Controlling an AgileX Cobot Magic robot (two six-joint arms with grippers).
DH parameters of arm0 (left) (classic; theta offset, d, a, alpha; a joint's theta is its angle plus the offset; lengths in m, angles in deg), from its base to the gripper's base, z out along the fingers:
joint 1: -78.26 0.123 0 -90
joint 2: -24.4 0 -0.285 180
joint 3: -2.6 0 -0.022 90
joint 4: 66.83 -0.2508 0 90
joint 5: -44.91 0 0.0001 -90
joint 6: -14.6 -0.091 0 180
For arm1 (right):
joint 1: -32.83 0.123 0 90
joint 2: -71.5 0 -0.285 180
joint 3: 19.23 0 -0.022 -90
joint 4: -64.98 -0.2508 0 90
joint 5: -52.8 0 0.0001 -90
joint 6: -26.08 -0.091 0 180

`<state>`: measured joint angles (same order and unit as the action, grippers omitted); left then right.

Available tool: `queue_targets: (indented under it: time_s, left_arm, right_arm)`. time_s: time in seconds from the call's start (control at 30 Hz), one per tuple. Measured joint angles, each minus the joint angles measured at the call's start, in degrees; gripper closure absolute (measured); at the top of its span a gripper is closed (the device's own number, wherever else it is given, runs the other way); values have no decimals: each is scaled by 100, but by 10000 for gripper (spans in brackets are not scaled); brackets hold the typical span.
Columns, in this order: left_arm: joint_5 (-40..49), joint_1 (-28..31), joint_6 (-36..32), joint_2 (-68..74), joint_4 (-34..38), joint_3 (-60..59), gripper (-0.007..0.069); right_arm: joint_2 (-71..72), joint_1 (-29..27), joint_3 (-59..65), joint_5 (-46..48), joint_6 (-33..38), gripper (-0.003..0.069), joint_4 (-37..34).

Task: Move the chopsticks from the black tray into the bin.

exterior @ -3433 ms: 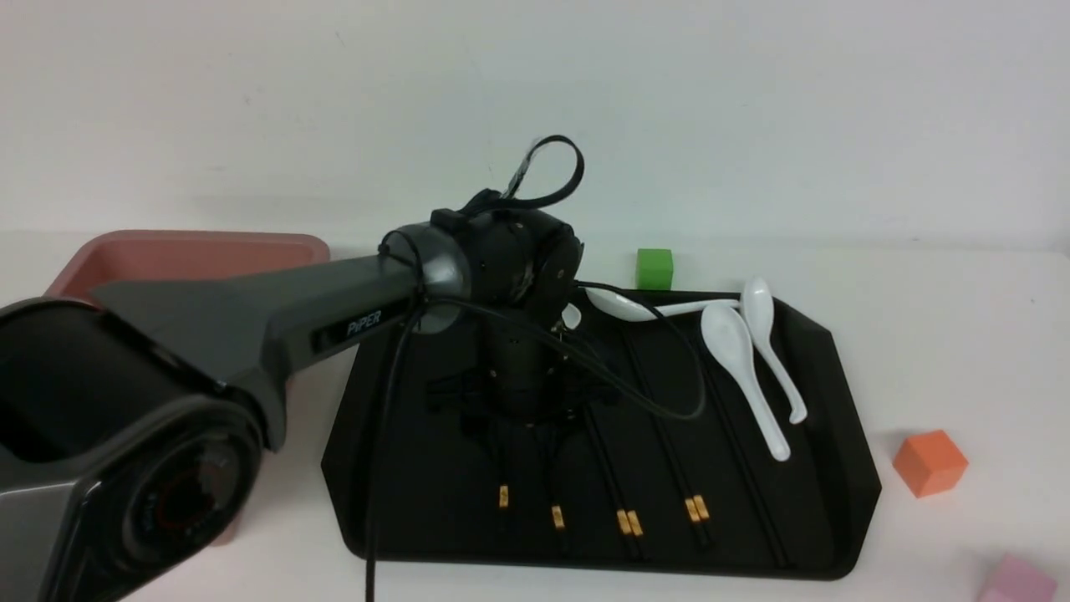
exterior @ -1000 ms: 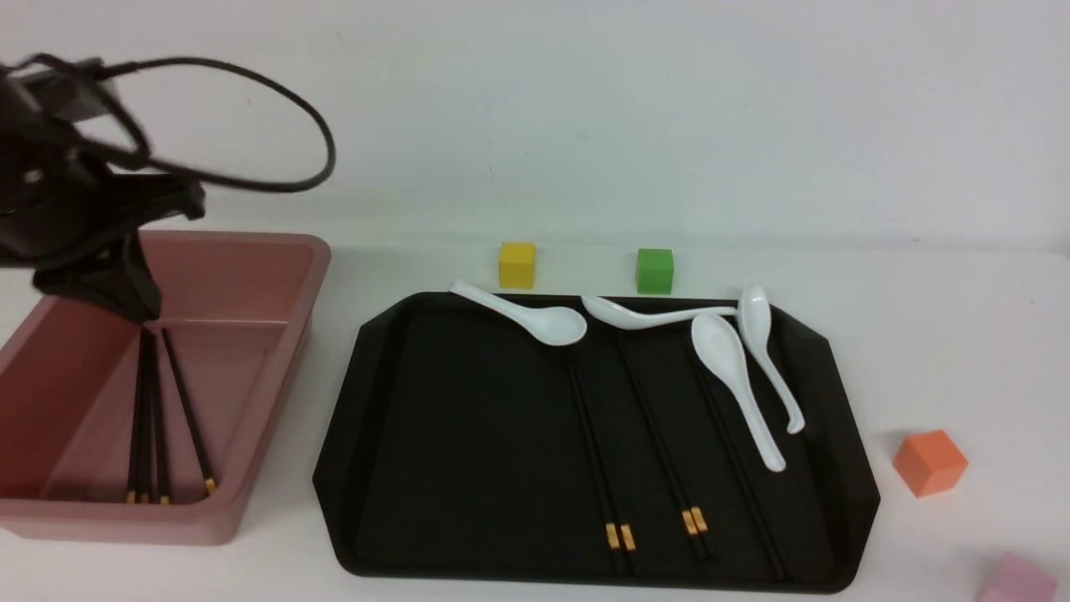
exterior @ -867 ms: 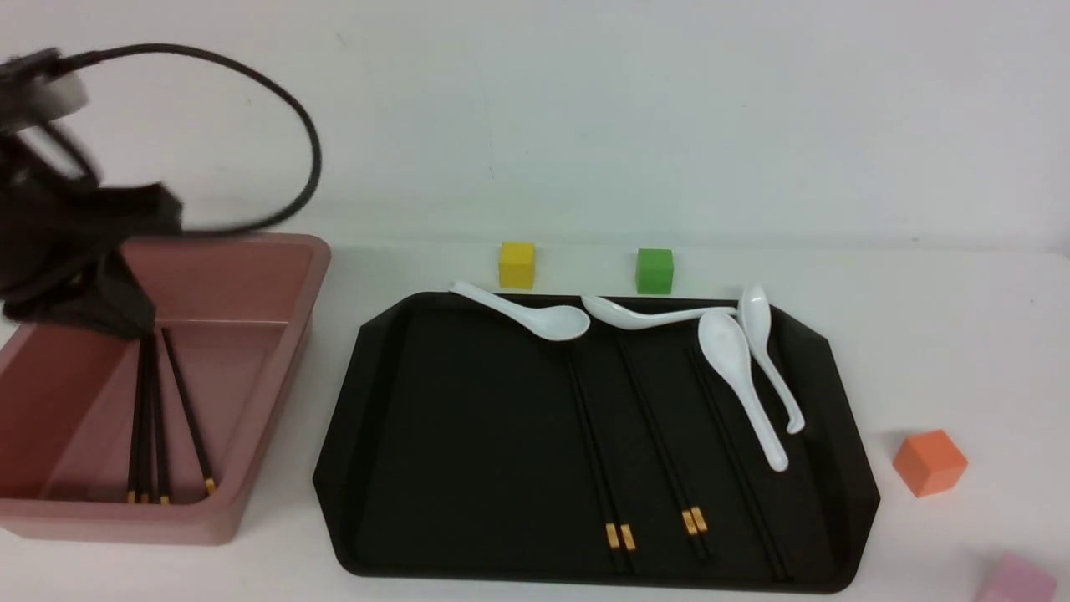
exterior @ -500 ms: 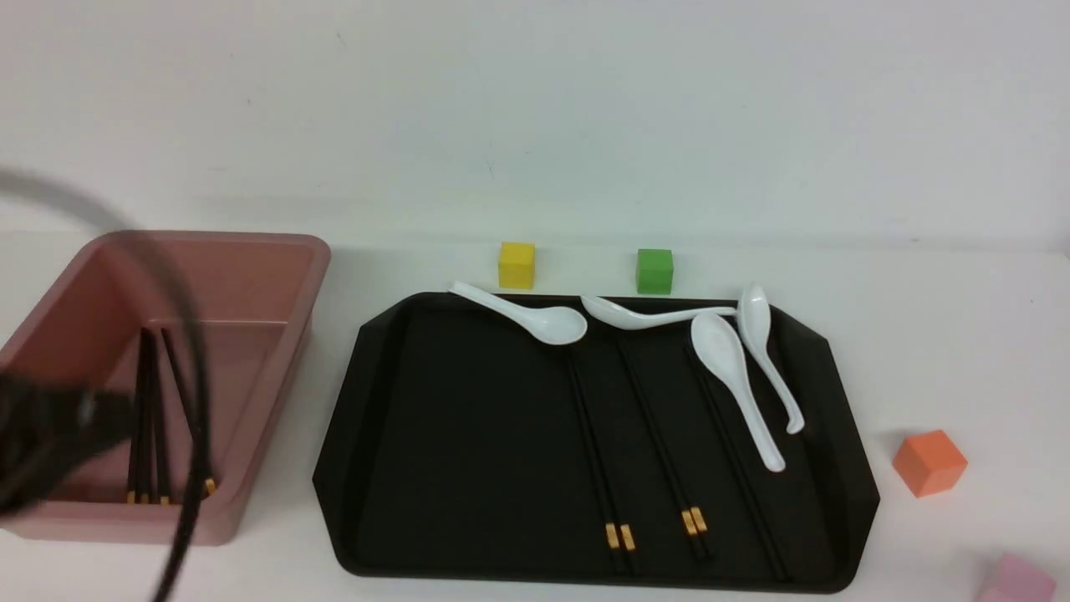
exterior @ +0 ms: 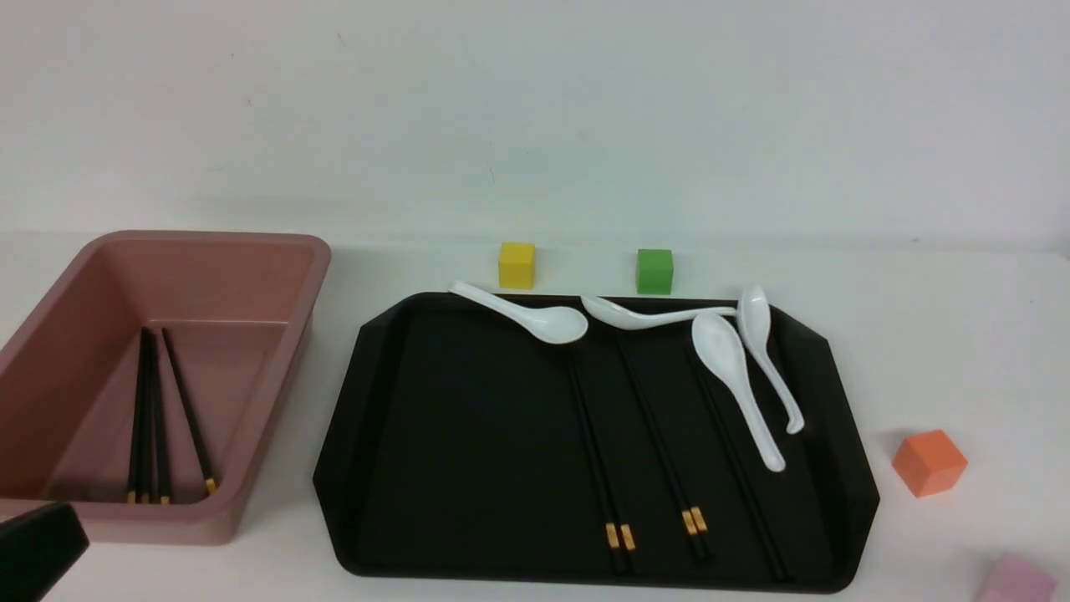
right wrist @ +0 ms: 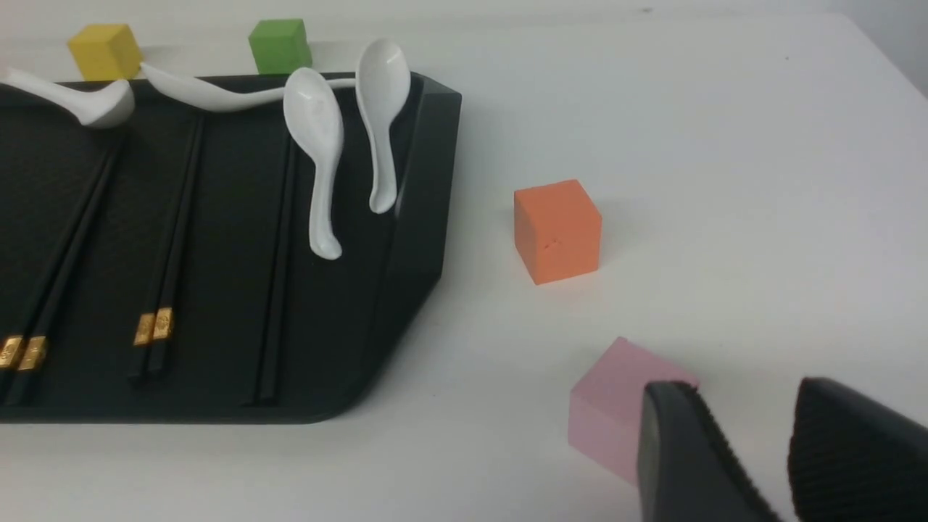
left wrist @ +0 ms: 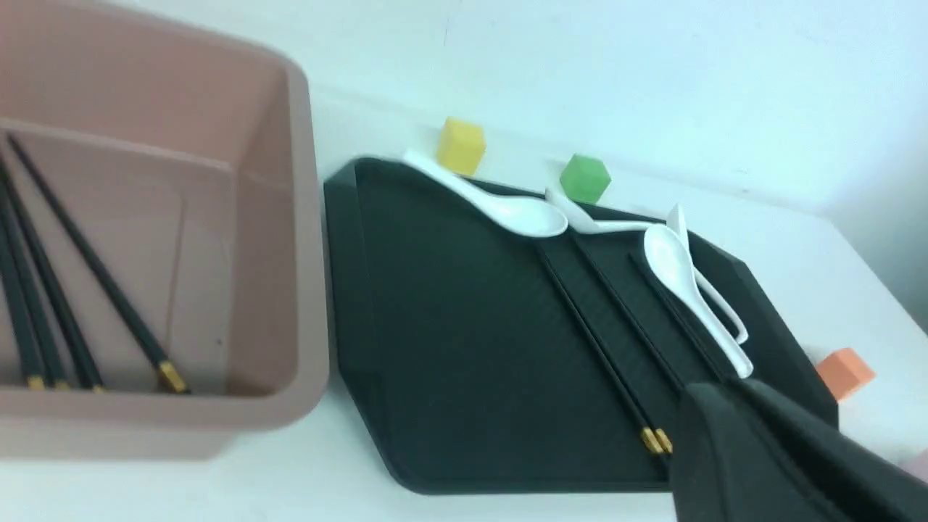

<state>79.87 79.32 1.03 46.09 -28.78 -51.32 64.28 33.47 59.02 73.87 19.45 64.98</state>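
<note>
the right gripper (right wrist: 786, 453) sits parted and empty beside a pink cube (right wrist: 616, 406); the left gripper's (left wrist: 768, 449) state is unclear. chopsticks (exterior: 617, 456) lie on the black tray (exterior: 401, 468), others in the bin (exterior: 276, 368). risk: spoons (exterior: 736, 376) overlapping sticks may snag. only the right wrist view shows the right gripper.

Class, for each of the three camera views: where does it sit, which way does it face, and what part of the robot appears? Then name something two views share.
Front view: between the arms, facing forward over the black tray and bin; only a dark gripper tip shows.
Left wrist view: on the left arm, facing bin and tray; a left gripper finger shows.
Right wrist view: on the right arm, facing the tray's right end; the right gripper shows.
Shared: the orange cube appears in all views.
</note>
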Motion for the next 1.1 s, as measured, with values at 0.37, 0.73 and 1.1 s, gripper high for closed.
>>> queue_targets:
  time_s: [0.37, 0.73, 1.1]
  left_arm:
    - [-828, -425, -239, -95, -348, -432, 637]
    - [-1206, -651, 2431, -790, -2854, -1651, 636]
    - [-1298, -652, 3004, -1458, -3426, -2481, 634]
  right_arm:
    - [0, 0, 0, 0, 0, 417, 0]
    - [0, 0, 0, 0, 0, 417, 0]
    - [0, 0, 0, 0, 0, 417, 0]
